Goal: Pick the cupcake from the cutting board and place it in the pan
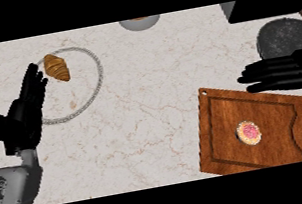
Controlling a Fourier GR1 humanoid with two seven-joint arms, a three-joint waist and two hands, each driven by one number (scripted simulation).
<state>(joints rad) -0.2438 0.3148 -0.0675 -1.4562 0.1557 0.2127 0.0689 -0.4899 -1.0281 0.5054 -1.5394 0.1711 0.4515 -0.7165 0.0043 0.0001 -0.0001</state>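
Note:
A small cupcake (249, 132) with pink frosting sits near the middle of the brown wooden cutting board (222, 147) at the lower right. The dark round pan (285, 37) lies beyond the board at the right edge, partly covered by my right hand (295, 72). That hand hovers open above the board's far edge, fingers stretched toward the left, apart from the cupcake. My left hand (21, 114) stands open at the left, fingers up, holding nothing.
A croissant (56, 67) lies on a pale plate (95, 86) at the upper left, beside my left hand. A round cup or bowl (140, 22) shows at the top edge. A black block (272, 4) sits at the top right.

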